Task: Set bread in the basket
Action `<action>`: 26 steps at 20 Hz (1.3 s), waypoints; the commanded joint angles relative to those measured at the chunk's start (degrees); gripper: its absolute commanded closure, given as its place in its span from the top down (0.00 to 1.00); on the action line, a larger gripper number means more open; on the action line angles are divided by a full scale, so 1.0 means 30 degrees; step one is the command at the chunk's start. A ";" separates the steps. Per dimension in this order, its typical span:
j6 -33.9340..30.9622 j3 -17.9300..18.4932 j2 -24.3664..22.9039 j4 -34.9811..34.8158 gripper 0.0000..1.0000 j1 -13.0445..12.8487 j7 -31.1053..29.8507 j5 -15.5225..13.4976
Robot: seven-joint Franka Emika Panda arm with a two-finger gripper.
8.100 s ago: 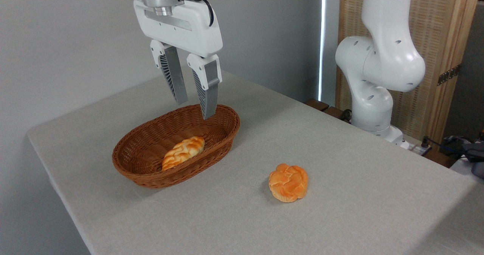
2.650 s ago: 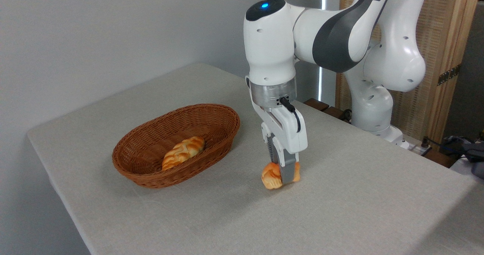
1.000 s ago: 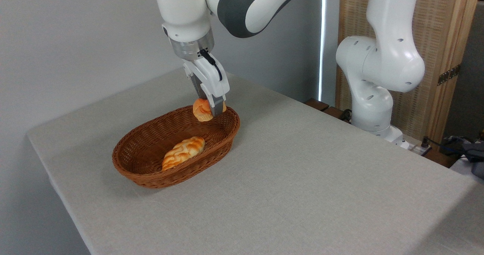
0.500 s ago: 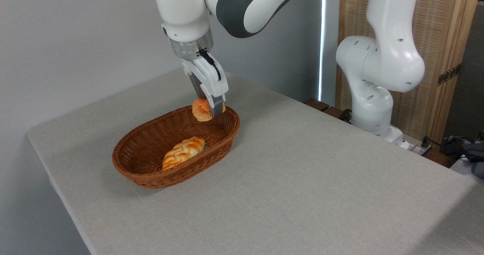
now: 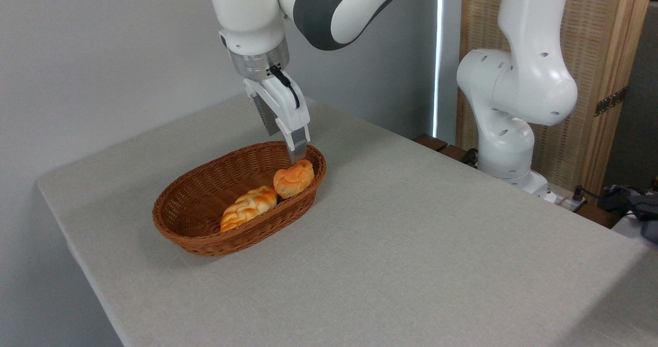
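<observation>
On the table (image 5: 411,244), bread (image 5: 293,178) lies in basket (image 5: 205,234); fingers (image 5: 297,149) parted.

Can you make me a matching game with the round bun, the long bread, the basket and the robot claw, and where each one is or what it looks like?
Things:
1. round orange bun
2. long pale loaf
3. basket
4. gripper

Descriptions:
A. brown and woven, sitting on the table
B. open, up above the basket's right end
C. lying in the middle of the basket
D. resting inside the basket at its right end

Pairs: 1-D, 2-C, 3-A, 4-B
</observation>
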 commanded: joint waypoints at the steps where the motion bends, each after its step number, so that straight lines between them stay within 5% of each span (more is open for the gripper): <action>1: 0.0134 0.0074 -0.0919 0.0158 1.00 0.0148 -0.0320 0.0946; 4: -0.0128 0.0220 -0.1038 0.1266 1.00 0.0178 -0.0902 0.1914; 9: -0.0159 0.0308 -0.0834 0.3056 1.00 0.0207 -0.1375 0.4900; 15: -0.3783 0.2268 0.0305 0.6858 1.00 0.0207 -0.1815 0.5666; 19: -0.4933 0.2330 0.1946 0.9294 1.00 0.0207 -0.1989 0.7305; 26: -0.4905 0.2330 0.3002 1.0031 1.00 0.0207 -0.2341 0.6869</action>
